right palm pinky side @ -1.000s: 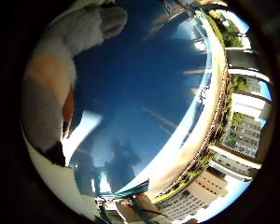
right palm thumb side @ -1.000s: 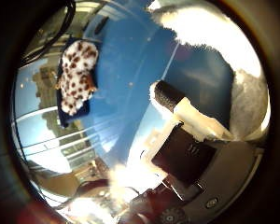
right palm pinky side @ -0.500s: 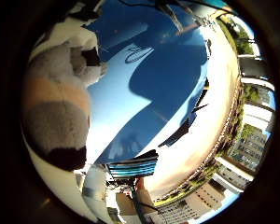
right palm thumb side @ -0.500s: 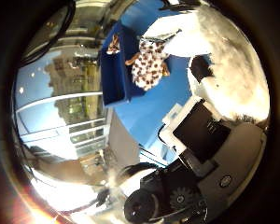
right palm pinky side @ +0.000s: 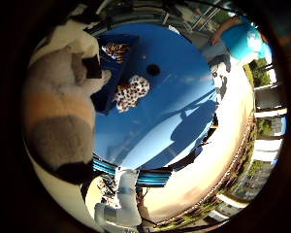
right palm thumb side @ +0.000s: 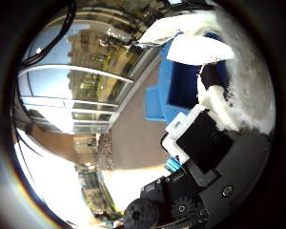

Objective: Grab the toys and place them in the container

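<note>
Your hand (right palm thumb side: 205,143) is curled around a plush toy (right palm pinky side: 58,121), held high above the blue table (right palm pinky side: 184,97). Compared with half a second ago, the table now looks farther off; a spotted toy (right palm pinky side: 132,92) lies against the blue container's (right palm pinky side: 106,73) side.

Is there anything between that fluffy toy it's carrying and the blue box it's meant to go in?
Nothing visible blocks the way. The plush toy is held close to the palm above the blue table, beside the blue container. A spotted toy lies on the table against the container's side.
</note>
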Action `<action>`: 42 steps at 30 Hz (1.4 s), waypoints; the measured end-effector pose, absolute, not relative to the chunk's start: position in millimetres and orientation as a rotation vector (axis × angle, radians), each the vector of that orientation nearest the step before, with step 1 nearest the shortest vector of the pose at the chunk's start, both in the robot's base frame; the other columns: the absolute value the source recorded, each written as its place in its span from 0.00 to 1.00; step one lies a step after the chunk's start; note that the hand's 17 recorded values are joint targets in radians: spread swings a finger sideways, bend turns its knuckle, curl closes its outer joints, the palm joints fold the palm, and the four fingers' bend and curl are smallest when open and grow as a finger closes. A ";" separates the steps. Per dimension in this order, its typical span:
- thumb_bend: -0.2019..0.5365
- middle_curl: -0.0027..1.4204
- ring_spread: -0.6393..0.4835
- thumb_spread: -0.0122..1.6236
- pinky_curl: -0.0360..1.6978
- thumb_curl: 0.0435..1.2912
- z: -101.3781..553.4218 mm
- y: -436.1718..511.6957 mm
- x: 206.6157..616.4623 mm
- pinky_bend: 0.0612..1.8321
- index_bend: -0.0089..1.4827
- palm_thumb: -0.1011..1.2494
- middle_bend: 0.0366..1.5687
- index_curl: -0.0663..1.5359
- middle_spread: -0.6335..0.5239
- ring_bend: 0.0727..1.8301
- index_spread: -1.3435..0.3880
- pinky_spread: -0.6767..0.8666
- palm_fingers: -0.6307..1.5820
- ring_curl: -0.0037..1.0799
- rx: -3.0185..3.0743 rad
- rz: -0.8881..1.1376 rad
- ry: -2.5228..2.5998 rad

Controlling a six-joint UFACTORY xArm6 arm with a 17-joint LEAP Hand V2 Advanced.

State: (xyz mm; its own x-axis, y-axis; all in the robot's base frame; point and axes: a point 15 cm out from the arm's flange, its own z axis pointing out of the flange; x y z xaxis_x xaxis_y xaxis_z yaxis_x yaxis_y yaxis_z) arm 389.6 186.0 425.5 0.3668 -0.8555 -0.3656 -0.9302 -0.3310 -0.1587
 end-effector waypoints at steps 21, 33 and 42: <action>0.21 0.59 0.69 0.70 0.44 0.52 276.9 281.1 471.7 0.72 0.66 0.61 0.31 0.07 0.45 0.47 0.47 0.64 0.19 0.63 -2.373 0.379 1.662; 0.23 0.31 0.82 0.69 0.25 0.40 302.7 246.0 447.1 0.44 0.25 0.59 0.07 0.09 0.59 0.20 0.52 0.72 0.22 0.32 -2.562 0.557 1.508; 0.23 0.25 0.80 0.68 0.19 0.36 357.0 130.8 442.7 0.31 0.17 0.59 0.08 0.14 0.58 0.16 0.54 0.70 0.26 0.30 -2.717 0.367 1.526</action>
State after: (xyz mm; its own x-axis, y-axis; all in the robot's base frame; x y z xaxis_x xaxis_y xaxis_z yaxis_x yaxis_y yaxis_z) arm 442.7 130.8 357.0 0.4999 -0.8416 -0.2043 -0.8426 -0.5272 0.1102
